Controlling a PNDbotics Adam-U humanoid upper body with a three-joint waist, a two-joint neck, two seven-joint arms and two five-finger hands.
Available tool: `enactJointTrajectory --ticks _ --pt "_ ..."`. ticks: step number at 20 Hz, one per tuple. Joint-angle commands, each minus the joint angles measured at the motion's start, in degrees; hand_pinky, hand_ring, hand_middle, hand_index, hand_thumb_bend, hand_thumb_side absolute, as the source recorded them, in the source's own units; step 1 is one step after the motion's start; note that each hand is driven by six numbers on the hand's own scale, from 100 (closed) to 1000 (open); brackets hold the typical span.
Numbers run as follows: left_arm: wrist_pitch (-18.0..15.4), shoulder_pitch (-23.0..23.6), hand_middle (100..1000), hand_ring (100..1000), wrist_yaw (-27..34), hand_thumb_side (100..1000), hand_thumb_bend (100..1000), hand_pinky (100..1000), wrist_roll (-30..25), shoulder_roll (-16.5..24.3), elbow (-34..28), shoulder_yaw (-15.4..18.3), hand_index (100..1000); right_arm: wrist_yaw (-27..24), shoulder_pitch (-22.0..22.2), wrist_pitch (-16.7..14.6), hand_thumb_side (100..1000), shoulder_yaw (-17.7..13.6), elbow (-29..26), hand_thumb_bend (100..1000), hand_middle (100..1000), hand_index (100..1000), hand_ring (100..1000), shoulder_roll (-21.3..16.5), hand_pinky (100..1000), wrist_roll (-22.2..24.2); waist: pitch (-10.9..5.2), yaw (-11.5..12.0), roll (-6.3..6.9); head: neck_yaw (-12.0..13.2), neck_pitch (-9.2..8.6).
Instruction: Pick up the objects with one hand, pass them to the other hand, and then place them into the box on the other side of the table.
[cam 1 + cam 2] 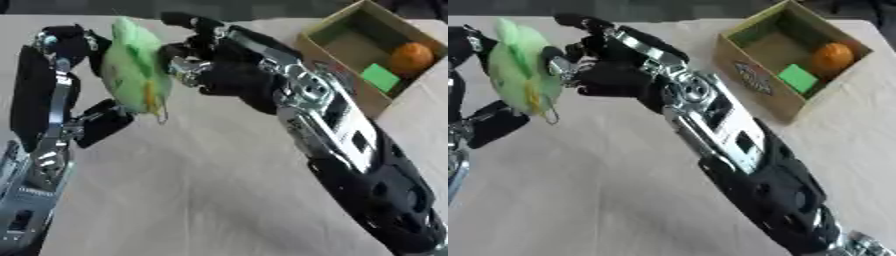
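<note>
Both my hands meet on the fuzzy green plush toy (133, 67) above the table. Left hand (66, 95) fingers curl round it; right hand (214, 65) fingers touch it (whether they grip, I cannot tell).

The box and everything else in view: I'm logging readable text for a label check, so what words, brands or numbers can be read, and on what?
No text can be read.
Box: a round printed emblem on its outer side wall, too blurred to read.
Green plush toy, orange ball, green block: no writing visible.

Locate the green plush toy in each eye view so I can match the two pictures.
Left eye view: green plush toy, upper left, between the two hands.
Right eye view: green plush toy, close to the left edge.
Shared landmark: the cardboard box holding an orange ball, upper right.
</note>
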Motion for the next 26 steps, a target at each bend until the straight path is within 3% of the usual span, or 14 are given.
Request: enactJointTrajectory --ticks 1,5,14,26 --pt "1.66 -0.61 256 432 -2.85 100 319 450 0.54 0.11 -0.58 0.51 464 1.35 -1.22 1.04 309 -0.56 -0.44 100 864 1000 1000 -0.14 1000 1.46 -0.87 -0.14 0.09 0.04 -0.13" --pt "2.94 -0.89 262 435 -6.1 100 340 450 0.4 -0.28 -0.44 0.54 464 6.84 -1.58 3.43 341 -0.09 -0.44 100 870 1000 1000 -0.18 1000 4.41 -0.94 -0.29 0.08 0.17 -0.41" --pt "3.75 -1.03 263 434 -7.65 100 339 446 0.12 -0.64 -0.48 0.11 463 16.92 -1.09 4.75 376 0.25 -0.44 100 870 1000 1000 -0.18 1000 10.37 -1.08 -0.04 -0.27 -0.15 -0.24" --pt "2.93 -1.63 271 438 -9.04 100 344 448 -0.05 -1.74 -1.22 -0.38 464 19.09 -0.86 8.16 502 1.57 -0.44 100 868 1000 1000 -0.04 1000 14.99 -0.84 0.4 -0.32 -0.63 -0.16"
